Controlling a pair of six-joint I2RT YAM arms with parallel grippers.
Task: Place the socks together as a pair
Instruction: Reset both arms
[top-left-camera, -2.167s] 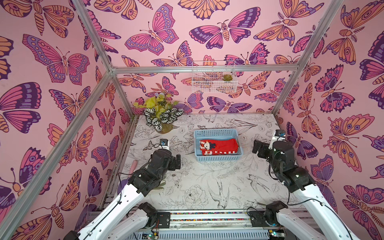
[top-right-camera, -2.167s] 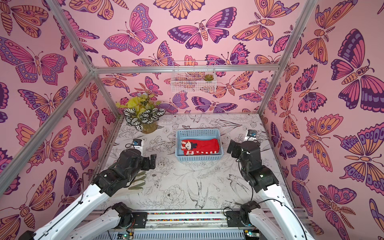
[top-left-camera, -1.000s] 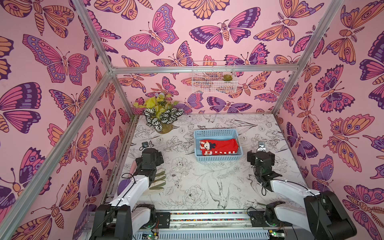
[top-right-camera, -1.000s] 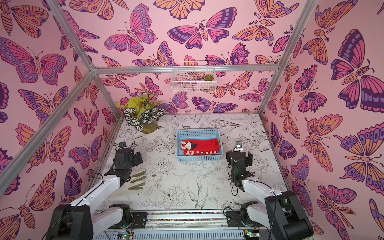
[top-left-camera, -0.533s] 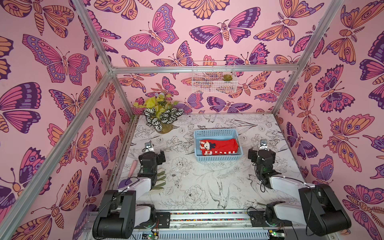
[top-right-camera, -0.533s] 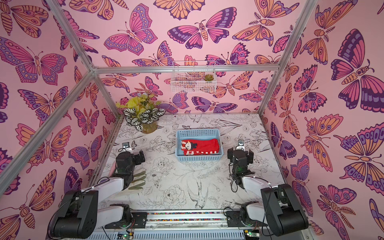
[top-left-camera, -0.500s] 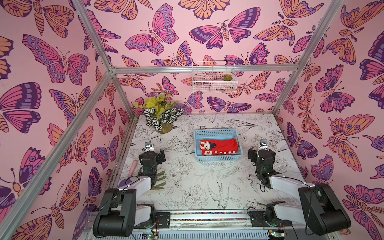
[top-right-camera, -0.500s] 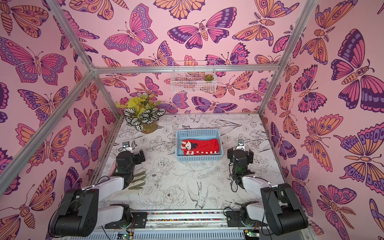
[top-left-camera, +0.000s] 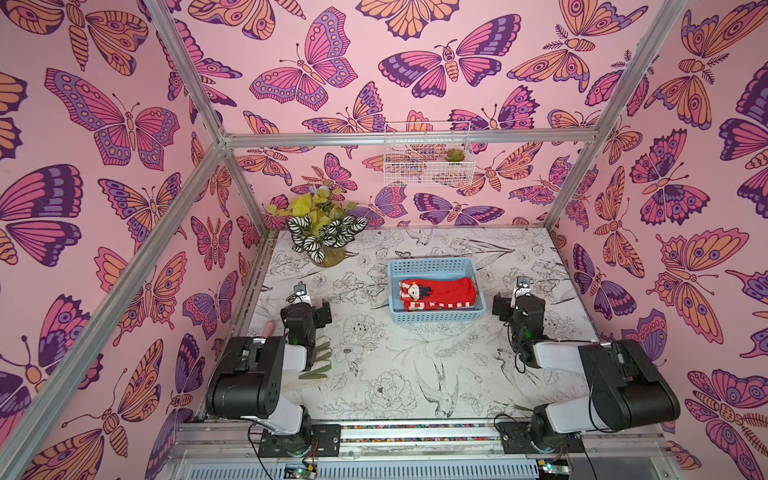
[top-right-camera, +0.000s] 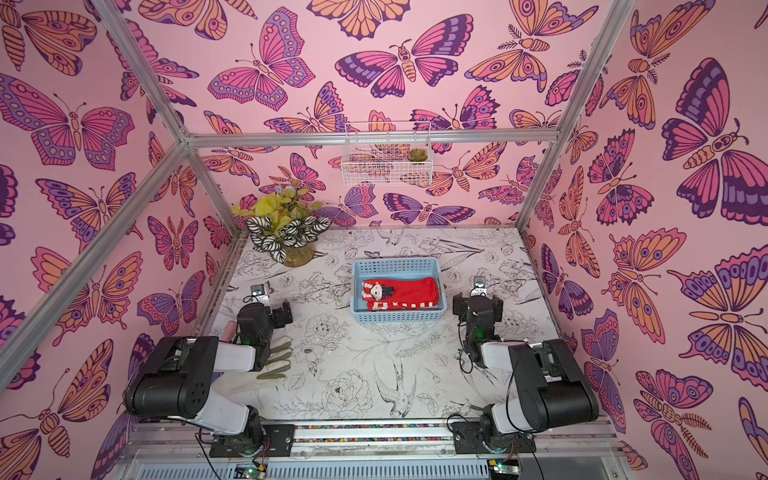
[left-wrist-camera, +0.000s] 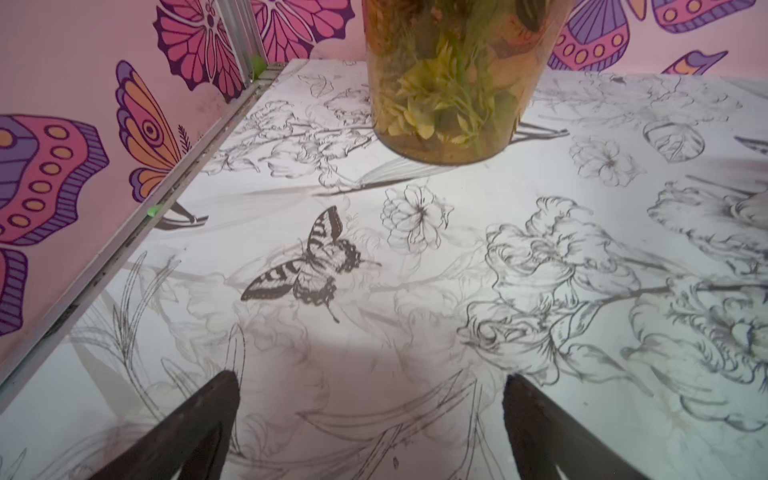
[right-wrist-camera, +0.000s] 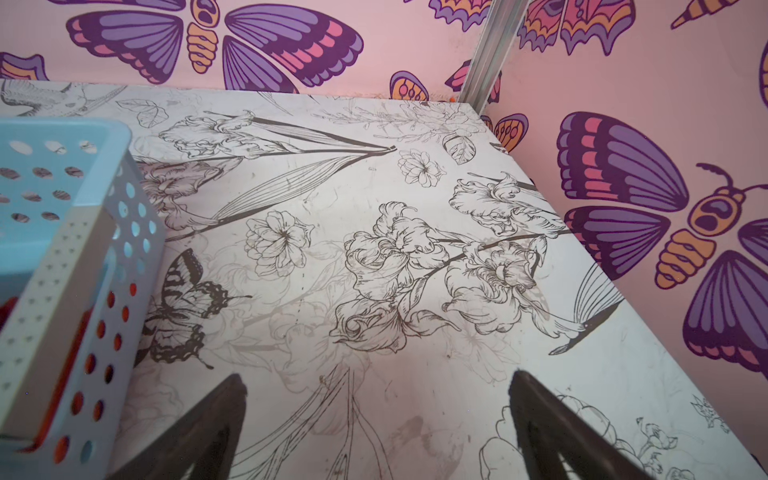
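Observation:
Two red socks lie side by side in the blue basket (top-left-camera: 432, 266) at mid-table in both top views: a Santa-faced red sock (top-left-camera: 440, 290) and a red-white striped sock (top-left-camera: 436, 306) along its front wall. Red shows through the basket's holes (right-wrist-camera: 112, 299) in the right wrist view. My left gripper (top-left-camera: 308, 312) (left-wrist-camera: 370, 386) stands open over bare table, left of the basket. Just right of the basket, my right gripper (top-left-camera: 516, 305) (right-wrist-camera: 376, 378) is open too, with nothing between its fingers. Neither touches the socks.
A cream glove with olive fingertips (top-left-camera: 318, 358) lies by the left arm. A glass vase of leaves (top-left-camera: 326, 239) (left-wrist-camera: 449, 83) stands at the back left, straight ahead of the left gripper. A white wire basket (top-left-camera: 428, 162) hangs on the back wall. Walls close in both sides.
Both arms have drawn back from near the basket and folded down low toward the front rail. The grippers stayed open and the socks have not moved.

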